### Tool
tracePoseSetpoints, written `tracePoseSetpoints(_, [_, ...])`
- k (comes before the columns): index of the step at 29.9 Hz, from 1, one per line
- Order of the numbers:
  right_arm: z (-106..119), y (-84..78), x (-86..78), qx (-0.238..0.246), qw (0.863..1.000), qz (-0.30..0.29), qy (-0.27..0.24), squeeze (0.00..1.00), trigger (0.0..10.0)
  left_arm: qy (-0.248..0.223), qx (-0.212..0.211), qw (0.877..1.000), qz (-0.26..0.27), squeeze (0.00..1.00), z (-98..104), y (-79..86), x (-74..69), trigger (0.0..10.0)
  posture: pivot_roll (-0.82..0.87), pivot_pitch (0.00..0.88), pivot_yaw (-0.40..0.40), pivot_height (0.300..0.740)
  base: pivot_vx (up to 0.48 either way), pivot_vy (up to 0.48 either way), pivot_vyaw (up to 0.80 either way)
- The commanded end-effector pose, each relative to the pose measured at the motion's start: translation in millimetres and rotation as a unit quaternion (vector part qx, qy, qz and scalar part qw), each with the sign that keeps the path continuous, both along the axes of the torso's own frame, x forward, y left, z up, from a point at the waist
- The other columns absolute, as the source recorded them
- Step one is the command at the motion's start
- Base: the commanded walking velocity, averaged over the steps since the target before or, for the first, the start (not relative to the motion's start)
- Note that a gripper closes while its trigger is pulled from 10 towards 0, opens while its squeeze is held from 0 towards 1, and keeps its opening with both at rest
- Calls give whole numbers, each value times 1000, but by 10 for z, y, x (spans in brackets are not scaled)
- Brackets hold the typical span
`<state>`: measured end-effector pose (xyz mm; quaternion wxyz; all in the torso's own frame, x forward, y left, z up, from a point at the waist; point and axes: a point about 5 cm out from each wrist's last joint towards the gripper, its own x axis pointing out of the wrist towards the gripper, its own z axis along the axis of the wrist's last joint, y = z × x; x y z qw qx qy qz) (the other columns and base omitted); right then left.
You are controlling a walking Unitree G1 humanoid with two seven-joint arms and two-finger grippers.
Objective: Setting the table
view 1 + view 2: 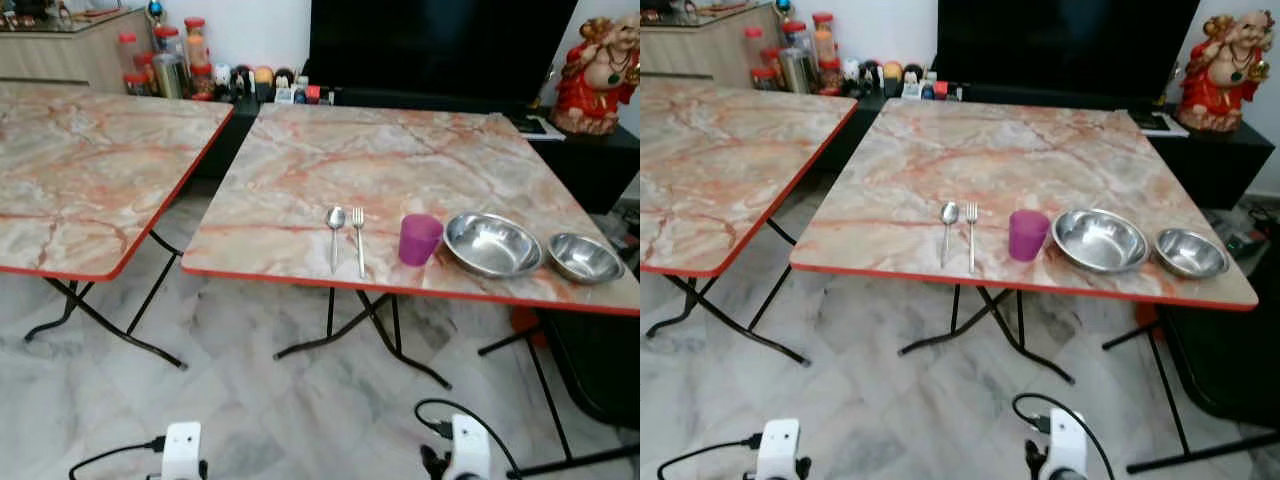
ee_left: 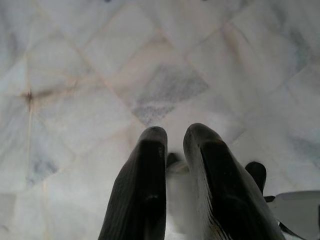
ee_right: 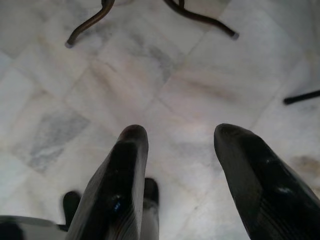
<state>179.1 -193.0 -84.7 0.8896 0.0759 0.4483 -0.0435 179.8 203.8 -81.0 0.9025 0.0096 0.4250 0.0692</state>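
Standing back from a square marble-patterned folding tabletop with a red edge [image 1: 300,150], both arms hanging low over the pale marble floor [image 2: 150,75]. Lined up along the near edge, from the robot's left: a steel spoon [image 1: 336,232] and steel fork [image 1: 358,238] lying side by side, just apart; a small purple plastic cup [image 1: 419,239] upright beside them; a large shallow steel bowl [image 1: 492,244]; a smaller steel bowl [image 1: 585,258] nearest the right-hand corner. Left claw [image 2: 175,137] pointing at the floor, fingers nearly pressed together, holding nothing. Right claw [image 3: 177,135] spread wide, also empty, the tabletop's black legs [image 3: 200,17] beyond it. Likely risks: everything sitting close to the edge, so a clumsy reach could sweep a piece off; flat cutlery hard to pinch; a bump tipping the light cup or shaking the folding frame.
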Motion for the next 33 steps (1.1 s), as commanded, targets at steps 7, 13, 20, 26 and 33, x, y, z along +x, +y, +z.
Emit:
tracePoseSetpoints(7, [16,43,42,7,1000,-9,-11,0,10000,17,4,1000,12,0,-30,98,-93,10000,81,0,-57,740,0,-130,0])
tracePoseSetpoints(13, [18,48,39,11,1000,-14,-18,0,10000,12,3,1000,11,0,-16,102,-66,10000,78,0,-55,740,0,0,0])
tracePoseSetpoints(20, [60,26,82,4,997,-44,-58,0,10000,3,-1,1000,12,0,-5,83,-40,10000,67,0,-48,740,0,0,0])
tracePoseSetpoints(26, [566,-88,823,-39,982,-40,-178,0,10000,7,-1,1000,10,0,-21,82,-78,10000,62,0,-36,740,0,0,0])
tracePoseSetpoints(33, [630,-227,819,-60,972,-73,-215,0,10000,7,-1,1000,5,0,-19,94,-81,10000,57,0,-22,740,0,0,0])
